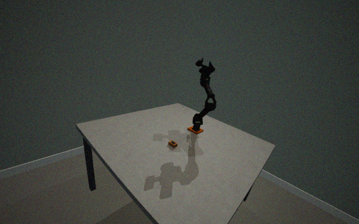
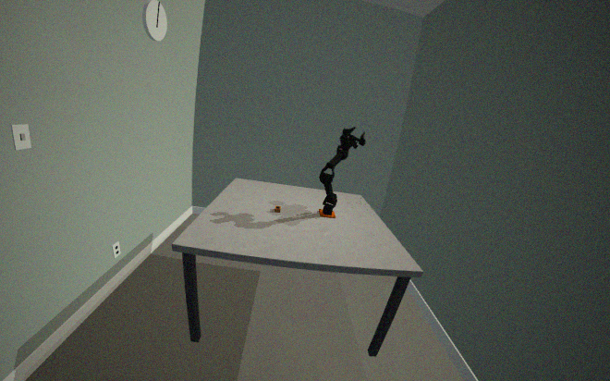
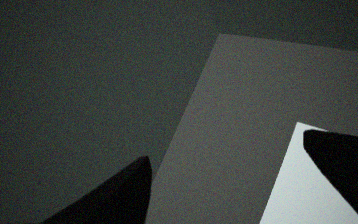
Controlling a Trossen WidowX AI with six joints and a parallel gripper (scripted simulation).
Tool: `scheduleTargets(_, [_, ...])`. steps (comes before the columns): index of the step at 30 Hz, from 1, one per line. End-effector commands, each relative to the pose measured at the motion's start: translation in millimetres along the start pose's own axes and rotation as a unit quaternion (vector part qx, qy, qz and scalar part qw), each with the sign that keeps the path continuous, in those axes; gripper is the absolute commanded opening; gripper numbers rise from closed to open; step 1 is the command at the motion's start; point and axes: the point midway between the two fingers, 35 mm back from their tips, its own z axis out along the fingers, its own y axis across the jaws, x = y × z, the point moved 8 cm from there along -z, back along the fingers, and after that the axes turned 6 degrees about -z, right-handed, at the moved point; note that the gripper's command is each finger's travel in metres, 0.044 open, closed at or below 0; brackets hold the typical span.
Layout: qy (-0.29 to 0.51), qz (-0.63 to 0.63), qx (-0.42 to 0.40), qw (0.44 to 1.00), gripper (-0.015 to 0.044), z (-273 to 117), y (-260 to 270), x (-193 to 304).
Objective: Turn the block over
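A small orange block (image 1: 172, 144) (image 2: 277, 209) rests on the grey table (image 1: 225, 163) (image 2: 307, 243), in front of the arm's base and to its left in the top view. A dark rectangular mark shows on its upward face in the top view. In the exterior view the block is too small to read its faces well. My gripper (image 1: 206, 60) (image 2: 359, 130) (image 3: 225, 151) is open and empty, raised high above the table with its fingers pointing upward, far from the block. The block does not show in the wrist view.
The arm's orange base plate (image 1: 189, 129) (image 2: 322, 215) is fixed to the table behind the block. Shadows of the arm fall across the tabletop around the block. The wrist view shows dark wall, ceiling and a bright pale panel (image 3: 292, 185).
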Motion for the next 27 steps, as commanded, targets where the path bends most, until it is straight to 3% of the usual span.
scheduleTargets(1, [-0.004,0.005,0.002,1.000,0.0426,0,-1,-1])
scheduleTargets(9, [-0.173,0.232,0.073,0.954,0.0440,8,-54,-63])
scheduleTargets(15, [-0.296,0.342,0.134,0.882,0.0440,-11,-110,-98])
scheduleTargets(27, [-0.487,0.488,0.163,0.706,0.0440,-64,-194,-119])
